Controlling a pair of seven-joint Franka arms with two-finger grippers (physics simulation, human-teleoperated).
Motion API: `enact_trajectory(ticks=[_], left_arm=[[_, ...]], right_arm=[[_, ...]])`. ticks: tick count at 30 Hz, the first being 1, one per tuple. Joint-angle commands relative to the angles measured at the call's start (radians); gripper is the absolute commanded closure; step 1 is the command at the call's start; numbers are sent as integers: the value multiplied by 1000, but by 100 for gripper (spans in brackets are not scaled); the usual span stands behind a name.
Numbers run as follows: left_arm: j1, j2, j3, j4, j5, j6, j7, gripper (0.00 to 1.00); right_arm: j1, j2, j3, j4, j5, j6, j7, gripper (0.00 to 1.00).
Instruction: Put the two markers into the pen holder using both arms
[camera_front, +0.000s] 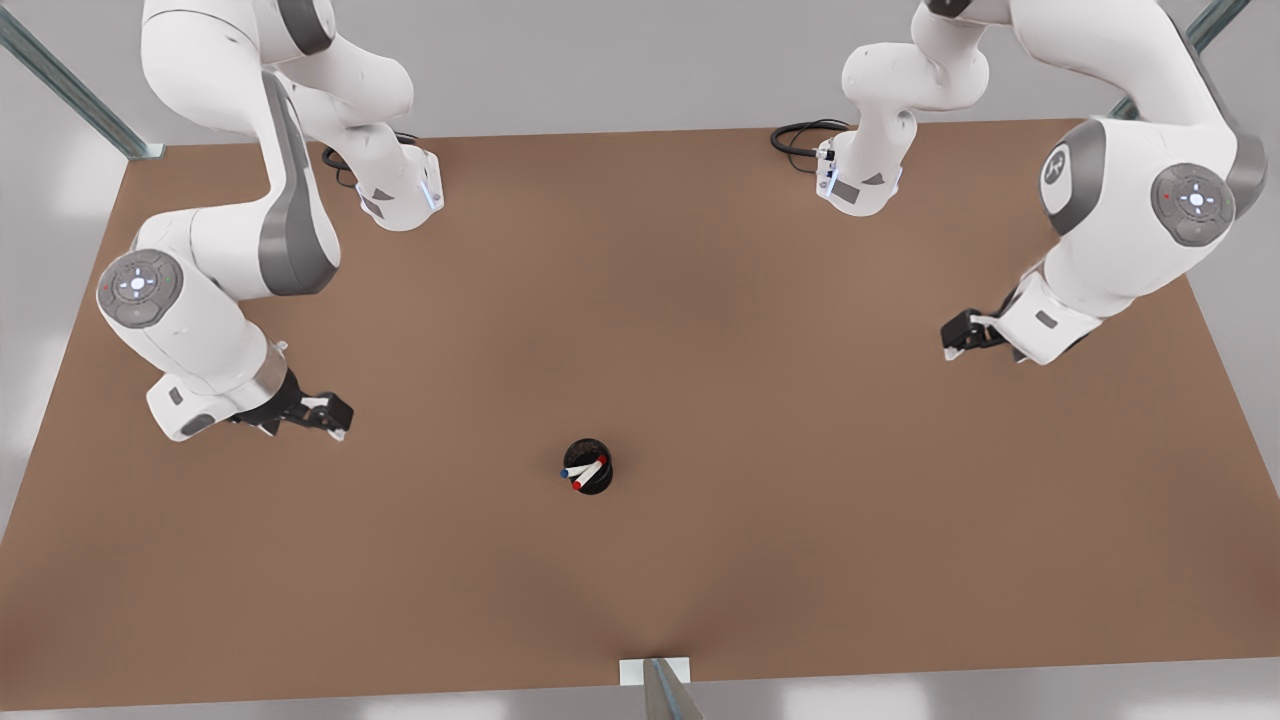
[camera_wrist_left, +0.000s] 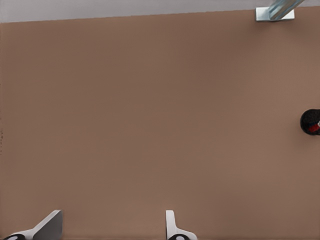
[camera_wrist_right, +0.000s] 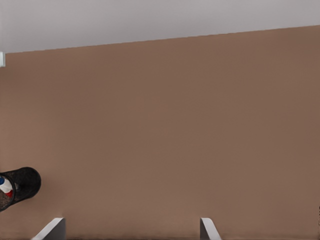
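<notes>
Both markers (camera_front: 586, 472) leaning in the pen holder (camera_front: 598, 487), tips toward the front view's left; both pincers wide open, empty.

two markers (camera_front: 586, 471) (one red, one blue), one pen holder (camera_front: 598, 486), two arms (camera_front: 215, 300).

Open right claw (camera_wrist_right: 132, 230); pen holder (camera_wrist_right: 22, 186) holds markers (camera_wrist_right: 6, 189).

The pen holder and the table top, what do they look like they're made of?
The pen holder looks like black metal or plastic mesh, matt, with a finely speckled wall; which one I cannot tell. The table top looks like brown board or laminate: a flat, even colour, no grain, a soft dull sheen.
</notes>
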Motion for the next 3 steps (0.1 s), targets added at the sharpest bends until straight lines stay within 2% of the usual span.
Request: enact_trajectory(ticks=[1,3], left_arm=[[-6,5,0,0,3,-7,7,0],[-6,28,-2,2,6,-6,7,0]], right_arm=[[-1,0,0,-4,7,-38,-293,0],[-1,0,0,-5,7,-38,-292,0]])
